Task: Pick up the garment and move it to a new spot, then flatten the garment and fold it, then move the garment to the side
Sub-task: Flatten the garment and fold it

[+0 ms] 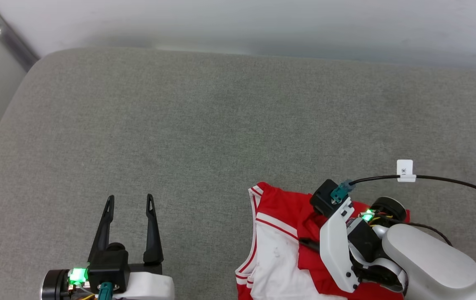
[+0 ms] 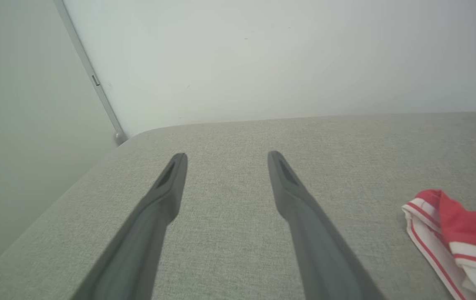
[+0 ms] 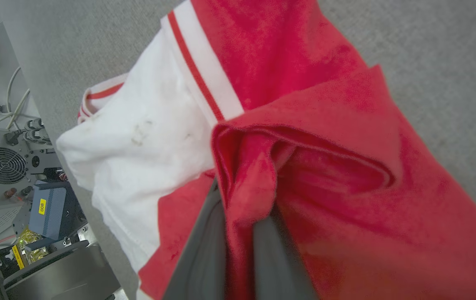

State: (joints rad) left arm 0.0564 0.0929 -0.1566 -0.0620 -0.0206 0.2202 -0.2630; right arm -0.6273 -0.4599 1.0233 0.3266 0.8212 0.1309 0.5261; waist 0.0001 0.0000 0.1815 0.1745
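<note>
The garment point(image 1: 275, 254), a crumpled red jersey with a white panel and red-white striped trim, lies bunched at the near right of the grey cushion point(image 1: 204, 125). My right gripper point(image 1: 309, 243) reaches over it, wrist turned left. In the right wrist view that gripper point(image 3: 242, 200) is shut on a raised fold of the garment's point(image 3: 325, 125) red cloth, which hides the fingertips. My left gripper point(image 1: 130, 200) hovers open at the near left, well apart from the garment. In the left wrist view its fingers point(image 2: 171, 187) are spread over bare cushion, and the garment's point(image 2: 450, 233) striped edge shows at the right.
A black cable with a white tag point(image 1: 404, 171) runs from my right wrist across the cushion's right side. A pale wall point(image 1: 262, 25) borders the far edge, and a metal post point(image 1: 8, 37) stands at the far left corner. Machines and wiring point(image 3: 4, 166) sit below the cushion's near edge.
</note>
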